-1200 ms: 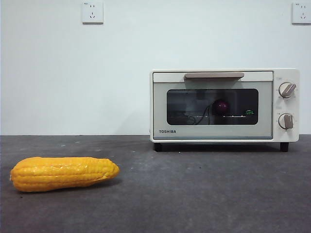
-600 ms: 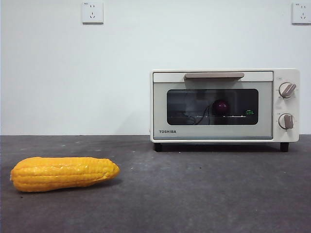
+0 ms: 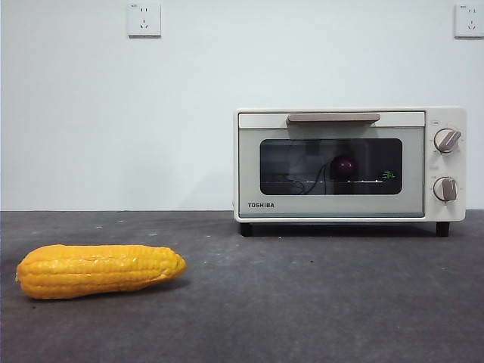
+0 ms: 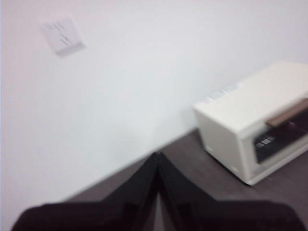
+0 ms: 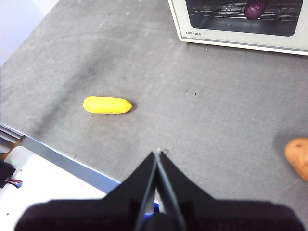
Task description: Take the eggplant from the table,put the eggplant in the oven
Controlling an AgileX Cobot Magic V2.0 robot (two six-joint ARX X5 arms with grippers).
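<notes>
Sitting dark purple behind the shut oven (image 3: 349,164) glass, eggplant (image 3: 345,166) lay far from my clenched, empty left gripper (image 4: 157,159) and right gripper (image 5: 158,156).

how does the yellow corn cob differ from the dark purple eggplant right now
The yellow corn cob lies out on the dark grey table, while the dark purple eggplant sits inside the cream-white oven behind its closed glass door. The corn shows its whole length side-on in the front view; the eggplant shows only a rounded end. The corn's surface is bumpy with kernels, the eggplant's smooth. Neither is held: the left gripper and right gripper are both shut and away.
</notes>
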